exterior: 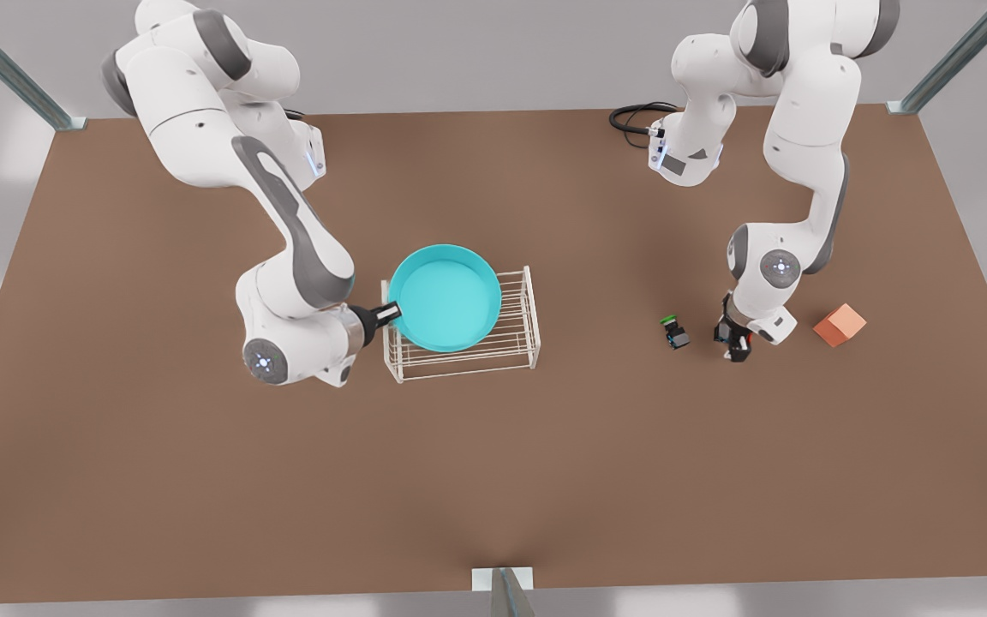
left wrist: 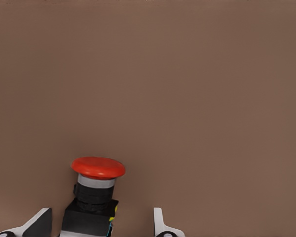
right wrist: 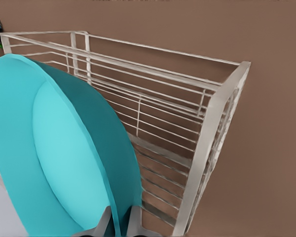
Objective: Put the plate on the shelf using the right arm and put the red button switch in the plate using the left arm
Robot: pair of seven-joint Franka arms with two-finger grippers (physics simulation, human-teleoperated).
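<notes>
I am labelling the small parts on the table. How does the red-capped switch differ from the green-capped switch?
The red-capped black switch sits between the left claw's open fingers; the green-capped black switch lies free on the brown table. Their caps differ in colour, red against green. Both are small, with dark blocky bodies.

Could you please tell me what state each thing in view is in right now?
plate: over the rack, rim pinched.
rack: upright on the table.
red switch: on the table, between open fingers.
green switch: on the table, untouched.
orange cube: on the table, untouched.
right end effector: shut on the plate.
left end effector: open around the red switch.
</notes>
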